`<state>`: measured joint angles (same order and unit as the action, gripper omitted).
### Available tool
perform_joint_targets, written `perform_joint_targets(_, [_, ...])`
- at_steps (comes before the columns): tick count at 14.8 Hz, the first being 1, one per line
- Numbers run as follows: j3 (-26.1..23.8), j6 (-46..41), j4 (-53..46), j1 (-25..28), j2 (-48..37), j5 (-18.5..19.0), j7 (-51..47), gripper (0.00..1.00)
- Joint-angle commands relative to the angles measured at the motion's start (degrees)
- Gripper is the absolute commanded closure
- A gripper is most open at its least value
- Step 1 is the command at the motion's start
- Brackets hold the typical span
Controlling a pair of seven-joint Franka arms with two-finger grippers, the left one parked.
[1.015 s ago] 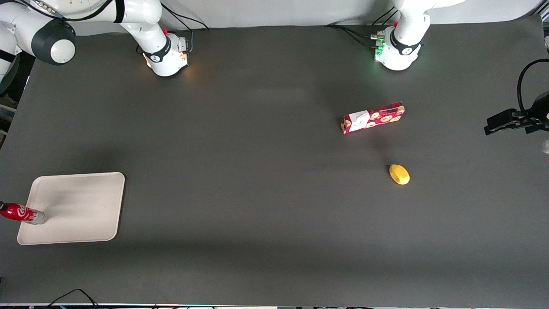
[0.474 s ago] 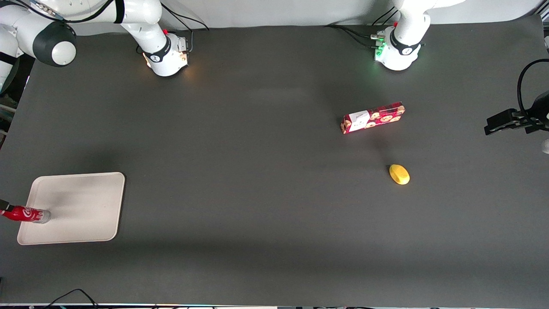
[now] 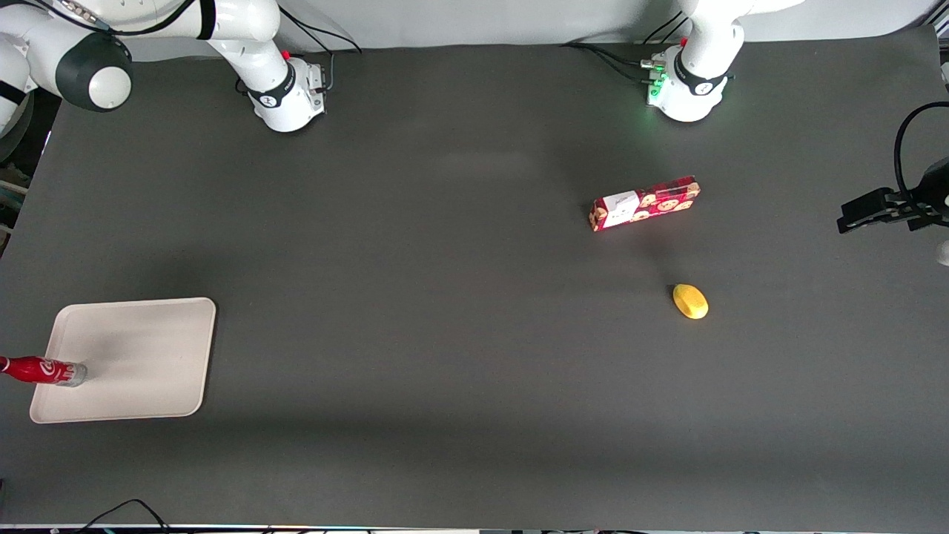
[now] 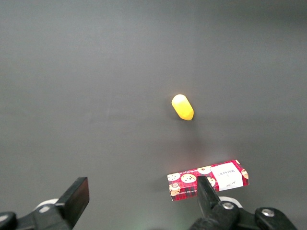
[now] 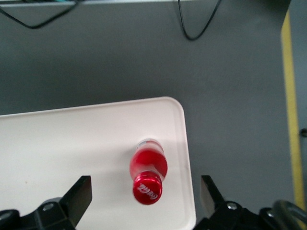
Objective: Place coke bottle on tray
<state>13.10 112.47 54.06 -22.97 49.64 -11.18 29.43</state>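
The coke bottle (image 3: 41,371) stands upright on the cream tray (image 3: 141,348), close to the tray's rim toward the working arm's end of the table. In the right wrist view I look down on its red cap and body (image 5: 148,167), with the tray (image 5: 67,143) under it. My right gripper (image 5: 145,196) hovers above the bottle, open wide. Its fingers (image 5: 79,196) stand on either side of the cap and do not touch it. The gripper itself is outside the front view.
A red cookie box (image 3: 645,202) and a yellow lemon-shaped object (image 3: 690,301) lie toward the parked arm's end; both show in the left wrist view, box (image 4: 208,179), yellow object (image 4: 183,107). The table edge runs close beside the tray.
The bottle's base slid a little farther onto the tray. A dark fingertip seen by the cap half a second ago has left the front view.
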Motion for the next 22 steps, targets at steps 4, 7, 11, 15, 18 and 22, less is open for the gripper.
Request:
perform_joint_targets(4, [0.17, -0.93, 17.80, 13.89, -22.45, 10.02, -9.19, 0.00])
perform_joint_targets(7, [0.17, -6.44, 25.56, 22.86, -30.90, 14.16, -18.06, 0.00])
perform_joint_targets(11, [-3.59, -14.91, 32.48, 25.17, -41.87, 13.20, -23.36, 0.00])
perform_joint_targets(15, [-6.86, -14.91, 44.80, 25.25, -53.05, 9.26, -30.39, 0.00])
perform_joint_targets(18, [-8.09, -15.35, 46.40, 25.25, -55.18, 7.41, -33.12, 0.00])
perform_joint_targets(22, [-8.35, -15.09, 46.40, 25.34, -54.48, 5.90, -34.18, 0.00])
